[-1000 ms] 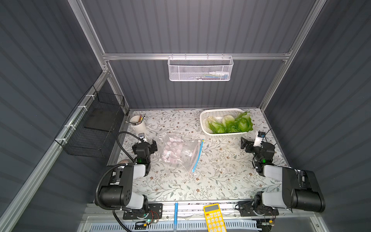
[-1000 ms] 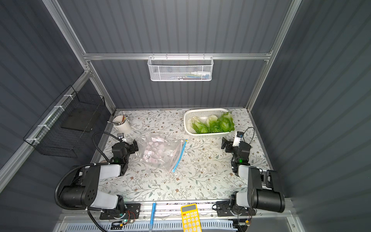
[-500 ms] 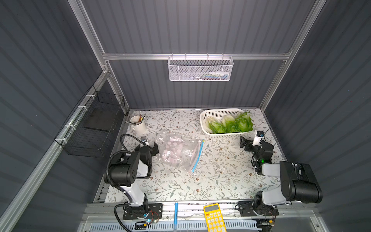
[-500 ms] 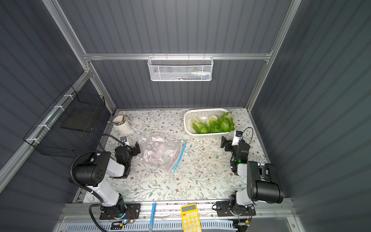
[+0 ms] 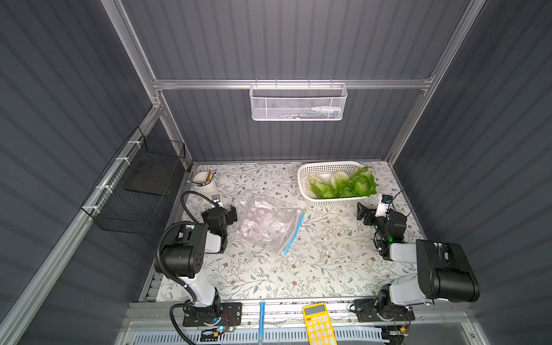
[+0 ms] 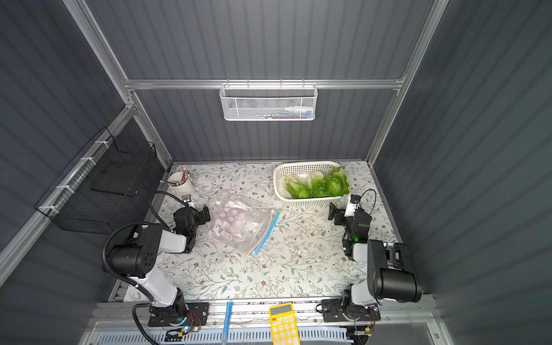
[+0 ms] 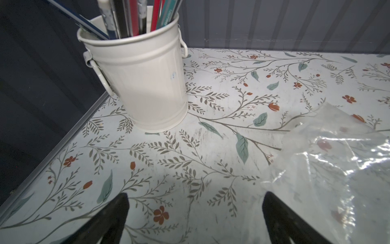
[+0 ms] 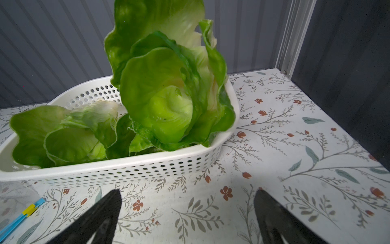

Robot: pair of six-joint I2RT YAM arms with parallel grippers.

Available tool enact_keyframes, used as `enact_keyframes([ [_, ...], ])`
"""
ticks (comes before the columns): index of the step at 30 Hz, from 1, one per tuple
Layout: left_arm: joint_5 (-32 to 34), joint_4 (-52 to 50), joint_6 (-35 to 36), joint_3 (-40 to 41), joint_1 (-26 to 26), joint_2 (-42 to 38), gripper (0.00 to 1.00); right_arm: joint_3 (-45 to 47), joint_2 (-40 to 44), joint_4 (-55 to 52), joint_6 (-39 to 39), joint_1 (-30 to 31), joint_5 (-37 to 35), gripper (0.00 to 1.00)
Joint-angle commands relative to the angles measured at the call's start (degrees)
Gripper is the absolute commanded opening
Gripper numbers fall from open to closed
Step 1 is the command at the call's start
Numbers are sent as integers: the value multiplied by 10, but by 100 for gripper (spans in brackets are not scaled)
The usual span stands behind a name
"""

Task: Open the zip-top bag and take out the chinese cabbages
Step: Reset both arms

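Note:
The clear zip-top bag (image 5: 268, 224) (image 6: 240, 224) lies flat mid-table, its blue zip strip (image 5: 294, 234) on the side toward the right arm. Pale pink shapes show at it, and no green. The chinese cabbages (image 5: 342, 185) (image 6: 318, 185) (image 8: 164, 101) lie in a white perforated basket (image 5: 325, 168) (image 8: 147, 169) at the back right. My left gripper (image 5: 230, 213) (image 6: 204, 215) (image 7: 195, 196) sits low beside the bag's closed end, open and empty, with the plastic's edge (image 7: 337, 169) next to one finger. My right gripper (image 5: 363, 213) (image 6: 334, 213) (image 8: 187, 192) is open and empty, just in front of the basket.
A white bucket of pencils (image 5: 204, 182) (image 7: 139, 80) stands at the back left corner, close to my left gripper. A yellow calculator (image 5: 318, 322) and a blue pen (image 5: 262, 316) lie on the front rail. A black wire basket (image 5: 140, 185) hangs on the left wall and a white mesh one (image 5: 298, 103) on the back wall.
Both arms' rear links have swung up and back toward their bases. The grippers have stayed low in nearly the same spots, both still open. The bag has shifted slightly; the basket has not moved.

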State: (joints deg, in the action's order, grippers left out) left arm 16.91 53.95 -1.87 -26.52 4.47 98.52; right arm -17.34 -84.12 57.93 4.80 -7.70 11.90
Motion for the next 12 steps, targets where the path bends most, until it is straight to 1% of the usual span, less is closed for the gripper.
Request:
enact_keyframes([
  [1, 7, -1, 9, 3, 2, -2, 100, -16, 0, -20, -10, 10, -19, 99],
  [12, 7, -1, 9, 3, 2, -2, 100, -14, 2, -16, -10, 11, -21, 99],
])
